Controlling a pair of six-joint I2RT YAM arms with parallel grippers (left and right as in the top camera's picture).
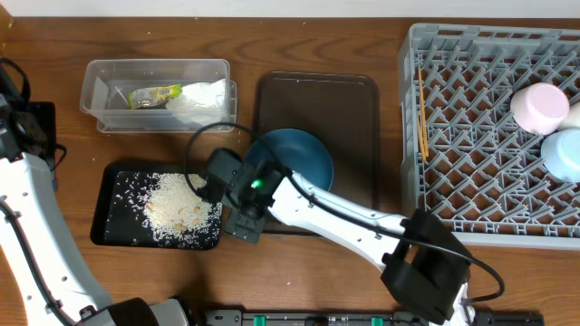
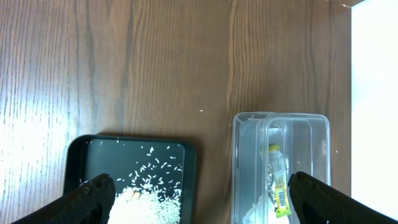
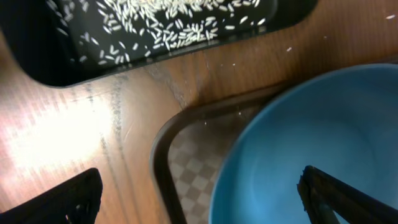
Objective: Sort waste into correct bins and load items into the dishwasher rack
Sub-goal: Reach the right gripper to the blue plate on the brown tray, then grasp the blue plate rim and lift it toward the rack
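Over blue bowl (image 3: 311, 143), right fingers (image 3: 78, 198) spread; left fingers (image 2: 93, 196) spread; rack (image 1: 480, 136) visible overhead only.

The counter (image 1: 362, 36) is showing brown wood lines and shining a bit. The blue bowl (image 1: 306, 152) is looking smooth and glossy. Under the bowl, the brown tray (image 1: 317, 100) is showing a bumpy checked face. Left of the bowl, the box (image 1: 154, 65) is looking like clear plastic. Right of it, the rack (image 1: 471, 154) is looking like grey plastic.

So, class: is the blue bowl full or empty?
Empty where visible: the blue bowl shows only bare interior in the right wrist view.
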